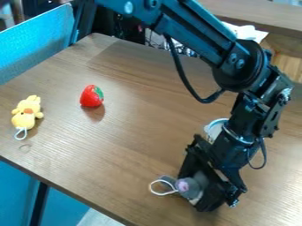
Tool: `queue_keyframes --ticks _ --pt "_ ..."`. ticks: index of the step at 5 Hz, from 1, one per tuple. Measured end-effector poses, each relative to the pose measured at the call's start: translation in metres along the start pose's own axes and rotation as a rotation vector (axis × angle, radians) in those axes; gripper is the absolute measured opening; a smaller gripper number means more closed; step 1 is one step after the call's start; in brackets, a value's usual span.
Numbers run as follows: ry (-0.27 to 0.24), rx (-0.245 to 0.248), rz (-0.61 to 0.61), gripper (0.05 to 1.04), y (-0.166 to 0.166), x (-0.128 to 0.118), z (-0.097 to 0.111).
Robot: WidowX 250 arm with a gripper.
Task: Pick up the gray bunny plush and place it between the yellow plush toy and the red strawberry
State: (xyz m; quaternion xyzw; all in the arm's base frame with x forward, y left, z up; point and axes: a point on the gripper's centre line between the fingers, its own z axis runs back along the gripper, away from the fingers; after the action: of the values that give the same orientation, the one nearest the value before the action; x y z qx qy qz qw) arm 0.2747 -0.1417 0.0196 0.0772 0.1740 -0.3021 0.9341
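Note:
The black gripper (203, 183) hangs low over the right front part of the table, around a small grey plush toy (187, 187) with a pinkish spot and a white loop. The toy's right part is hidden by the gripper, and whether it is gripped I cannot tell. Behind the gripper, partly covered by the arm, stands a white, round-rimmed object (214, 128). A yellow plush toy (25, 115) with an orange beak and a white loop lies at the far left. Right of it is a red strawberry (91, 96) with a green top.
The brown wooden table (126, 145) has its front edge running diagonally from the left to the bottom. A blue panel (35, 44) stands at the upper left. Cables and white crumpled material (247, 33) are beyond the table's back edge. The arm spans the upper right.

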Motion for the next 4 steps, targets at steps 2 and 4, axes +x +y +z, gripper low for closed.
queue_keyframes --ticks 2,4 --pt "-0.136 -0.056 0.128 0.731 0.002 -0.024 0.029" --pt "-0.126 0.081 0.536 0.731 0.054 -0.081 0.051"
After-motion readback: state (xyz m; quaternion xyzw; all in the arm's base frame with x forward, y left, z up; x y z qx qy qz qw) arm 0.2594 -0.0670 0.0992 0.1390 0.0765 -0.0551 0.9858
